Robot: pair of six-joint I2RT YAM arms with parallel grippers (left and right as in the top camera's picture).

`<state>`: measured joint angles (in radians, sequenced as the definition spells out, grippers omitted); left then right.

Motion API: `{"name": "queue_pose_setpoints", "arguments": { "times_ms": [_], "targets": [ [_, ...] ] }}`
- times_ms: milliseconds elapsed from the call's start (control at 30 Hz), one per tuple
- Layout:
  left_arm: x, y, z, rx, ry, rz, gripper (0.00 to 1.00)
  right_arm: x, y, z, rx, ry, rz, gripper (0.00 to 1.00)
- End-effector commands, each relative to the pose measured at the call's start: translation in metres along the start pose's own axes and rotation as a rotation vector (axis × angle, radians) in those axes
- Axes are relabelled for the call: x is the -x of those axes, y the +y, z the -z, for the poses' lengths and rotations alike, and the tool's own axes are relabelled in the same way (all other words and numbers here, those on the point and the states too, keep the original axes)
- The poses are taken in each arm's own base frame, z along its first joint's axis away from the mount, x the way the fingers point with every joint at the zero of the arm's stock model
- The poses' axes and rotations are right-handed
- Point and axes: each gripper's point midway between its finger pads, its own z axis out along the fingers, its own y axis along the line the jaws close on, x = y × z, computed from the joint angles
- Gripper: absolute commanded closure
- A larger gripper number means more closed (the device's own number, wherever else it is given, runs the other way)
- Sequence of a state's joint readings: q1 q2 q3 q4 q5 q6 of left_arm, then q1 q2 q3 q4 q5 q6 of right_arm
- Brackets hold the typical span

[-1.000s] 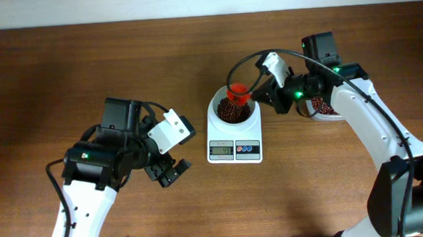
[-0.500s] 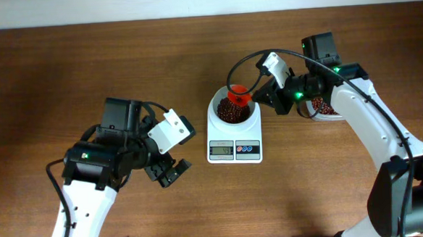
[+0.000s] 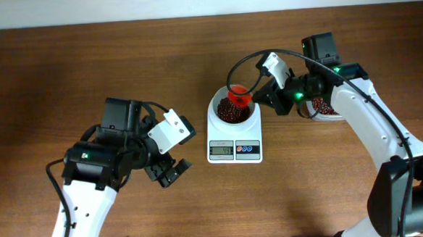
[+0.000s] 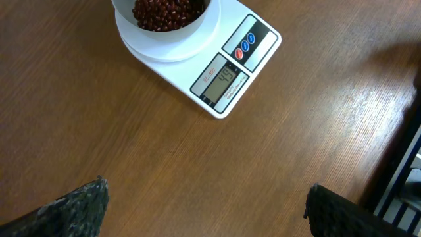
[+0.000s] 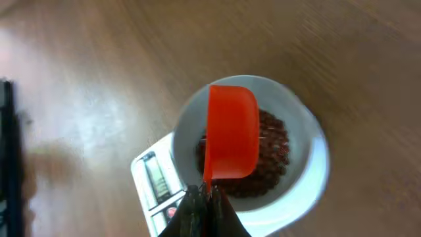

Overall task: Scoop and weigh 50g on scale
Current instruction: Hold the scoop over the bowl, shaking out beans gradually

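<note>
A: Where is the small white digital kitchen scale (image 3: 234, 140) sitting?

B: It is sitting just right of centre in the overhead view, on the brown wooden desk (image 3: 121, 58). Its grey display (image 3: 221, 150) is facing the lower edge of the frame. It is carrying a round white bowl (image 3: 212, 111) that is holding dark red beans (image 3: 229, 116).

A: What is the right end effector (image 3: 260, 98) doing?

B: It is reaching in from the upper right, fingers pressed together and pinching the thin handle of an orange-red plastic scoop (image 3: 238, 97). The scoop is hanging over the upper part of the bowl. In the right wrist view it is lying tilted above the beans at mid-frame; whether it is touching them I cannot tell.

A: And the left end effector (image 3: 169, 171)?

B: It is hovering to the lower left of the scale, well apart from it, with its fingers spread wide over bare wood. Its wrist view is showing the scale at the top of the frame, with two blue buttons and a red one beside the display. Digits are showing, but they are too small to read with certainty.

A: Anything else?

B: A container of red beans (image 3: 325, 109) is peeking out at the right, mostly hidden behind the right arm.
</note>
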<state>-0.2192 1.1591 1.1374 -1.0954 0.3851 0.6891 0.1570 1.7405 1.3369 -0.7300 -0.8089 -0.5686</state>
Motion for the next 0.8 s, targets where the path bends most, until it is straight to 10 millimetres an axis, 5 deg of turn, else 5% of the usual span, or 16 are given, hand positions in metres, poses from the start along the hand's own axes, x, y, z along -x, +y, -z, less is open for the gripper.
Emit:
{"name": "queue_pose_setpoints", "arguments": {
  "times_ms": [0, 67, 133, 200, 300, 367, 433, 500, 600, 667, 767],
  "targets": [
    [0.003, 0.001, 0.005, 0.016, -0.017, -0.018, 0.01, 0.001, 0.005, -0.004, 0.05, -0.021, 0.074, 0.96],
    [0.003, 0.001, 0.005, 0.017, -0.017, -0.018, 0.01, -0.01, -0.021, -0.003, -0.098, 0.055, -0.04, 0.96],
    [0.003, 0.001, 0.005, 0.017, -0.017, -0.018, 0.01, -0.003, 0.002, -0.004, 0.028, 0.002, 0.044, 0.96],
    [0.003, 0.001, 0.005, 0.016, -0.017, -0.018, 0.01, -0.007, -0.016, -0.004, -0.065, 0.039, -0.001, 0.96],
    [0.003, 0.001, 0.005, 0.016, -0.017, -0.018, 0.01, 0.0, 0.001, -0.004, 0.026, -0.009, 0.05, 0.96],
    [0.003, 0.001, 0.005, 0.017, -0.017, -0.018, 0.01, -0.004, -0.014, -0.004, -0.051, 0.021, 0.005, 0.96],
    [0.003, 0.001, 0.005, 0.016, -0.017, -0.018, 0.01, 0.003, 0.009, -0.004, 0.07, -0.031, 0.08, 0.96],
    [0.003, 0.001, 0.005, 0.016, -0.017, -0.018, 0.01, -0.001, -0.007, -0.004, -0.013, 0.003, 0.072, 0.96],
    [0.003, 0.001, 0.005, 0.016, -0.017, -0.018, 0.01, 0.001, 0.019, -0.003, 0.117, -0.042, 0.133, 0.96],
    [0.003, 0.001, 0.005, 0.016, -0.017, -0.018, 0.01, -0.005, -0.001, -0.005, 0.017, 0.01, 0.071, 0.96],
    [0.003, 0.001, 0.005, 0.016, -0.017, -0.018, 0.01, -0.003, -0.002, -0.005, 0.014, 0.003, 0.074, 0.96]
  ]
}}
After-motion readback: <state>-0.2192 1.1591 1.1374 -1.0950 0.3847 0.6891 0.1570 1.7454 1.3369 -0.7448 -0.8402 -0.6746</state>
